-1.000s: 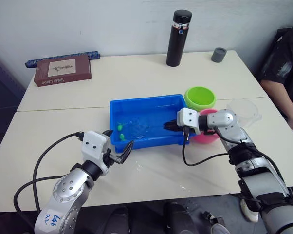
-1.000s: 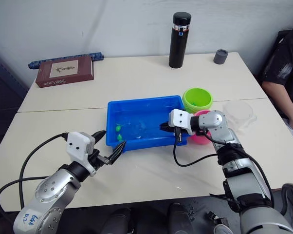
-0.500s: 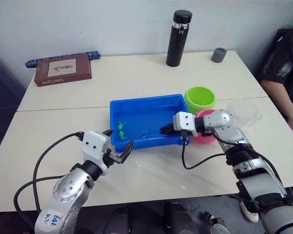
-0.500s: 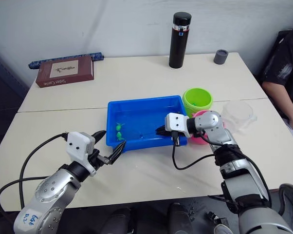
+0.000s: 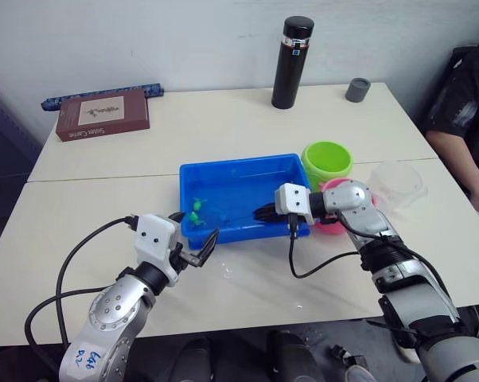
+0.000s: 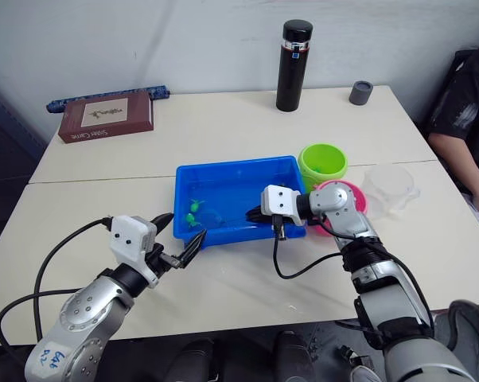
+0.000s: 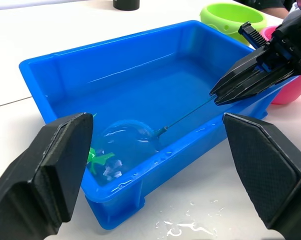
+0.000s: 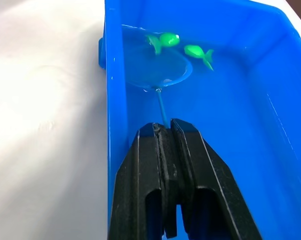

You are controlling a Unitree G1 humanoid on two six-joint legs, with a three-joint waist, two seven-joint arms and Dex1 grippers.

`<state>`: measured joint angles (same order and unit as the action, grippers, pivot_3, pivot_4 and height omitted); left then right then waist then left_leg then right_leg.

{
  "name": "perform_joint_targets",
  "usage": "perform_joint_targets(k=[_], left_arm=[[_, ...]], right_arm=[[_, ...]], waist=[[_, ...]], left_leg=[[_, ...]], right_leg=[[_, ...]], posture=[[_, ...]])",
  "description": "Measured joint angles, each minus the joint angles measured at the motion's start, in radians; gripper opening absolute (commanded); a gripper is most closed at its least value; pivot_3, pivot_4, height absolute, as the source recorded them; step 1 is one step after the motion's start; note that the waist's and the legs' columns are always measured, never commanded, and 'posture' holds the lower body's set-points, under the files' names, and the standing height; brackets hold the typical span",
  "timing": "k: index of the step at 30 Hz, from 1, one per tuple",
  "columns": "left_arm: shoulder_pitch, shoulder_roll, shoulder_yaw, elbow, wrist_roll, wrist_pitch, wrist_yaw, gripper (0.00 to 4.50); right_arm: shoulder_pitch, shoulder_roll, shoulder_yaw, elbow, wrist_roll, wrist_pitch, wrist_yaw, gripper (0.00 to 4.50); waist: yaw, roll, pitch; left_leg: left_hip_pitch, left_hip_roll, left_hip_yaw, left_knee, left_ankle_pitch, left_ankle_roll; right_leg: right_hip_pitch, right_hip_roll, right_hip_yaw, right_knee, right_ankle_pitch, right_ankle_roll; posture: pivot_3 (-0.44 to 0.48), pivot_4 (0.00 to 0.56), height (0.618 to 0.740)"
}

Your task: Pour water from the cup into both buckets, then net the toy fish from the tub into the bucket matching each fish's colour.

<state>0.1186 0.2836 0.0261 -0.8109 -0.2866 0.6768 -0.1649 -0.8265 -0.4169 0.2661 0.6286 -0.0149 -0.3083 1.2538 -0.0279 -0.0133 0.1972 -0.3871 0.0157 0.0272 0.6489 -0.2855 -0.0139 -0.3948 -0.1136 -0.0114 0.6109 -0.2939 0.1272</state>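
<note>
The blue tub (image 5: 239,162) holds water and two green toy fish (image 8: 163,39) near its left end. My right gripper (image 5: 263,212) reaches over the tub's front right part, shut on the thin handle of a small round net (image 8: 155,65). The net's hoop lies in the water beside the fish. In front of the tub's left corner, above the table, my left gripper (image 5: 194,232) is open and holds nothing. The lime green bucket (image 5: 327,161) stands by the tub's right end, with the pink bucket (image 6: 349,191) partly hidden behind my right wrist. To their right stands the clear cup (image 5: 397,183).
A tall black flask (image 5: 291,62) and a small grey cup (image 5: 357,89) stand at the back. A brown book (image 5: 103,114) lies at the back left. Water drops (image 5: 227,273) spot the table before the tub. A person's arm (image 5: 462,127) rests at the right edge.
My right gripper has carried the net leftward through the tub, up to the green fish. The left arm has stayed still.
</note>
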Motion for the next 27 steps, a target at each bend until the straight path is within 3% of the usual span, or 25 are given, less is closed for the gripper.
perform_joint_targets(k=[27], left_arm=[[-0.001,-0.008,-0.006,-0.001,0.008,0.0,0.009,4.46]], right_arm=[[0.015,0.07,-0.038,-0.167,0.08,0.347,-0.072,0.0]], waist=[[-0.001,0.0,0.0]], left_leg=[[0.0,0.001,-0.005,0.0,0.0,0.0]], right_leg=[[-0.001,0.0,0.001,0.0,0.0,0.0]], posture=[[0.0,0.15,0.74]])
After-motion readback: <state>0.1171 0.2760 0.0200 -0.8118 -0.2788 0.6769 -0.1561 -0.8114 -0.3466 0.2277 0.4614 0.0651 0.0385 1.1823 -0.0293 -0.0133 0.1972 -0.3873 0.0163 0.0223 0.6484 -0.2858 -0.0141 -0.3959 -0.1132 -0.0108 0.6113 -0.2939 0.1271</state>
